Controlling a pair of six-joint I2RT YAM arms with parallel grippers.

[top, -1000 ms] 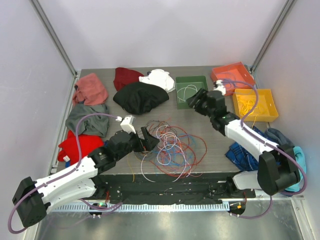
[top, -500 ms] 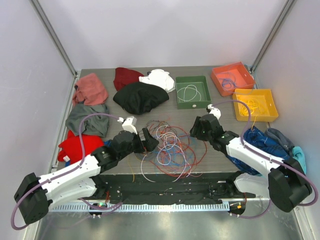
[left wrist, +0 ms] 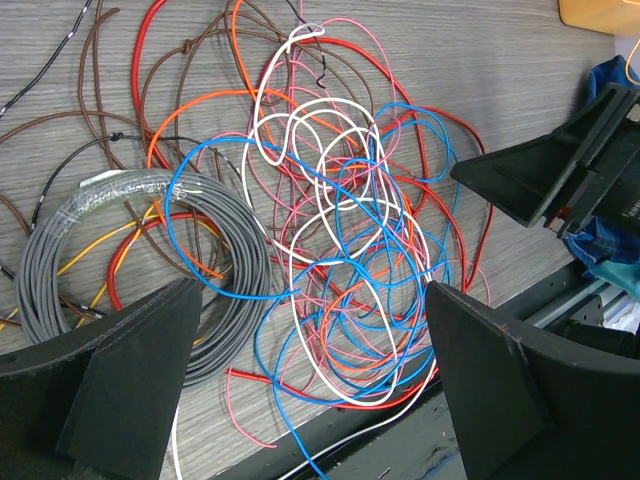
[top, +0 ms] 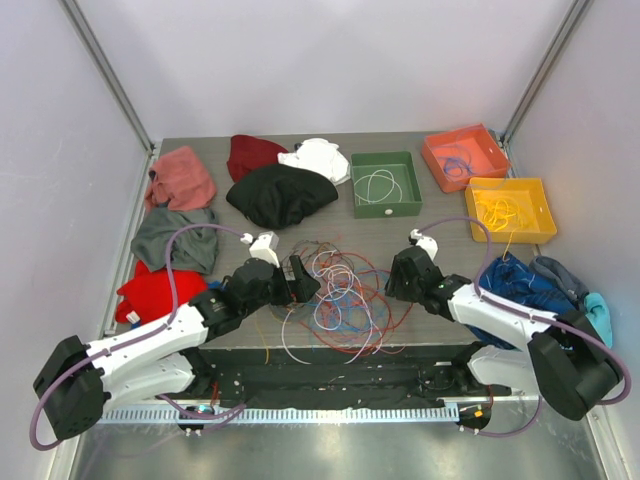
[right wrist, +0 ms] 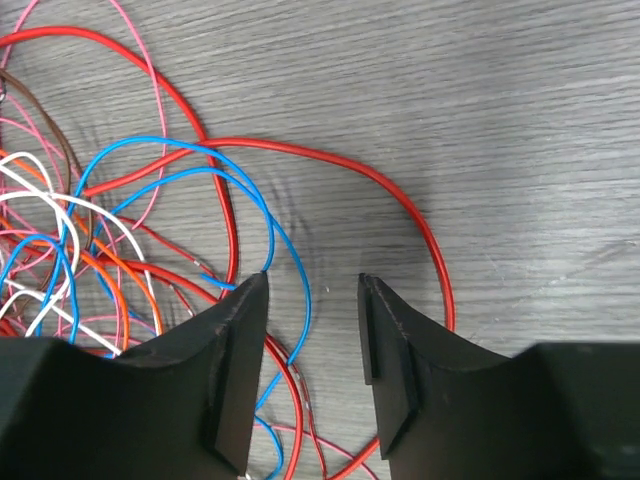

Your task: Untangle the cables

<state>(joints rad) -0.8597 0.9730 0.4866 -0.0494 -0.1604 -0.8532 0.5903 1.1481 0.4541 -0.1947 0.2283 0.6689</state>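
- Cables [top: 345, 295]: multi-colour tangle on the near middle of the surface [top: 400, 235], between the two arms. Red, blue, white, pink and orange loops are overlaid.
- Grey coil [left wrist: 240, 265] sits at the left edge of the tangle, bundled, with yellow and red strands running under it.
- Left tool [left wrist: 315, 385]: jaws spread wide, nothing between them, hovering over the near-left part of the heap. Probably parked there to pin or take a strand when needed.
- Right tool [right wrist: 312, 300]: jaws partly apart with a clear gap, not clamped on anything. It's low at the right fringe of the tangle.
- Blue cable [right wrist: 305, 285] loops through that gap, close to one finger. It looks lined up for a pinch, since outer loops are the loosest and easiest to draw free.
- Red cable [right wrist: 430, 240] arcs just beyond the fingers and could get caught along with the blue.
- Far right: green bin [top: 385, 183] holds a white cable, orange bin [top: 463, 158] a blue one and yellow bin [top: 510, 210] a yellow one, likely drop spots by colour.
- Most of the heap is unsorted.
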